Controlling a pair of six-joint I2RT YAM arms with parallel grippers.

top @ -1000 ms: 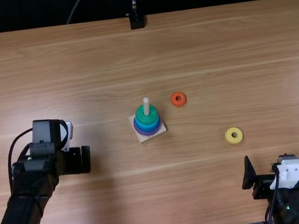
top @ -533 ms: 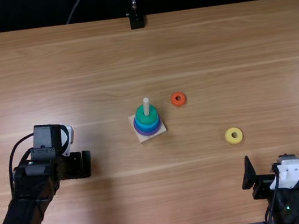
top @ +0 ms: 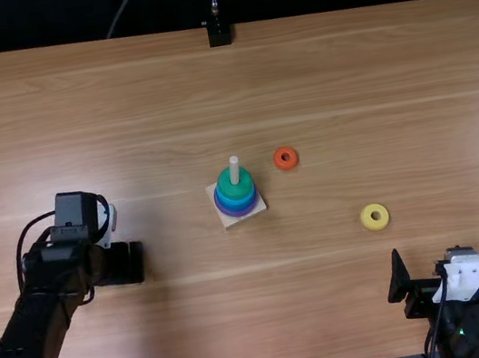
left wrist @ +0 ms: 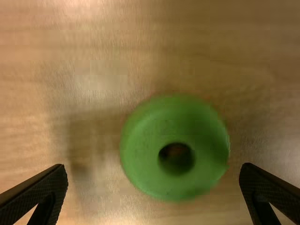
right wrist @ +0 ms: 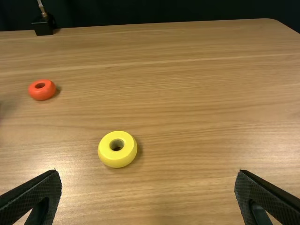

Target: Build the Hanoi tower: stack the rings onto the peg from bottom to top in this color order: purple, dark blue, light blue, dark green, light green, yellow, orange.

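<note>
1. While left gripper (top: 125, 263) is spread wide, top view's left side, light green ring (left wrist: 145, 159) shows between its fingers, touching neither.
2. Yellow ring (top: 367, 219): right, lower half.
3. Orange ring (top: 278, 161): near center.

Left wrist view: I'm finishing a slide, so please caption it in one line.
Round light green ring on the light brown wooden table, framed by the open left gripper.

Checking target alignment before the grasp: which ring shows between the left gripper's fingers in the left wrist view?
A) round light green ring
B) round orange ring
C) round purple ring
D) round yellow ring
A: the left wrist view shows the light green ring between the left gripper's spread fingers, with a gap on each side.
</note>
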